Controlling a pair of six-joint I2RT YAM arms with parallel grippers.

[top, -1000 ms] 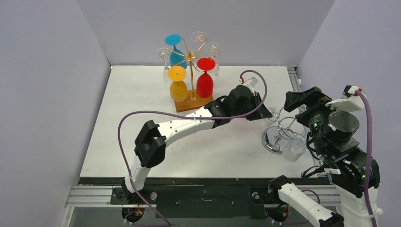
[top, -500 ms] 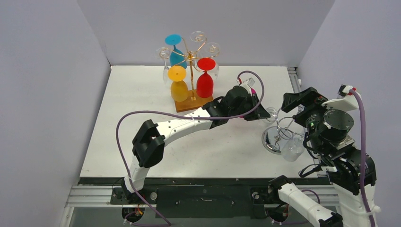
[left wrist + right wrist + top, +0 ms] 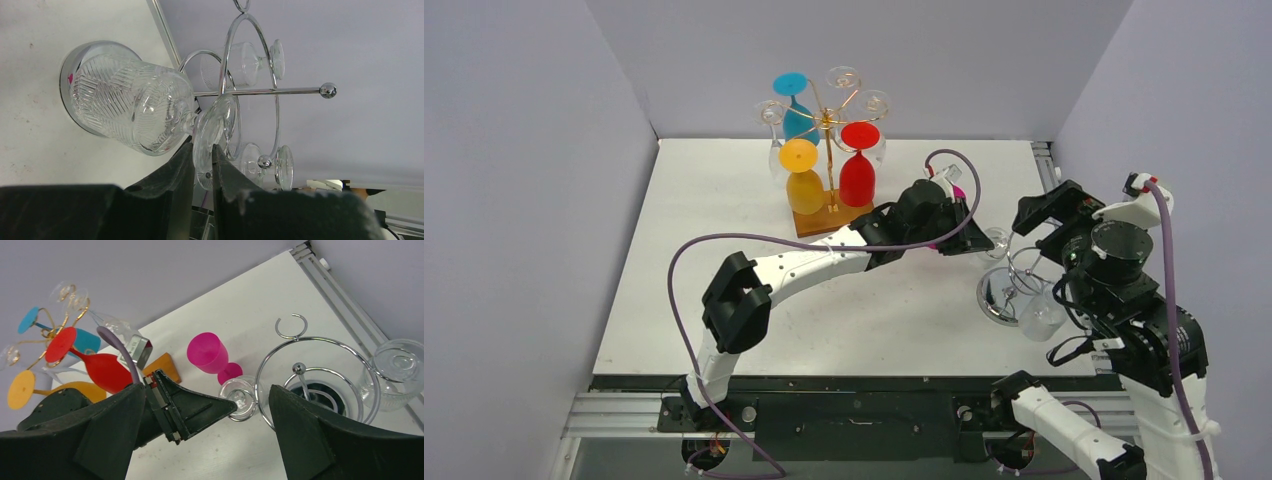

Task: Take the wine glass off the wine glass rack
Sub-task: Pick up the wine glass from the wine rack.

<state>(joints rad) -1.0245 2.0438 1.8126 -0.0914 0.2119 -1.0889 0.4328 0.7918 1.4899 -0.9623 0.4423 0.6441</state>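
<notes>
The gold wire rack (image 3: 828, 120) stands on its wooden base (image 3: 836, 217) at the back, with blue (image 3: 796, 110), yellow (image 3: 802, 185), red (image 3: 858, 172) and clear glasses hanging. It also shows in the right wrist view (image 3: 47, 335). My left gripper (image 3: 979, 245) is far from it, at the chrome stand (image 3: 1014, 278). In the left wrist view the left gripper (image 3: 202, 150) is shut on the foot of a clear patterned glass (image 3: 130, 107) hanging on a chrome loop (image 3: 260, 91). My right gripper (image 3: 1049, 215) is open and empty above the chrome stand (image 3: 312, 338).
A pink glass (image 3: 210, 352) stands on the table behind the left gripper. More clear glasses hang on the chrome stand, one at its right side (image 3: 1044, 315) (image 3: 395, 370). The chrome stand's round base (image 3: 992, 300) sits near the table's right edge. Walls close in at the back and sides.
The right arm has moved a little left and toward the chrome stand. The left gripper has shifted slightly left, still at the clear glass's foot.
</notes>
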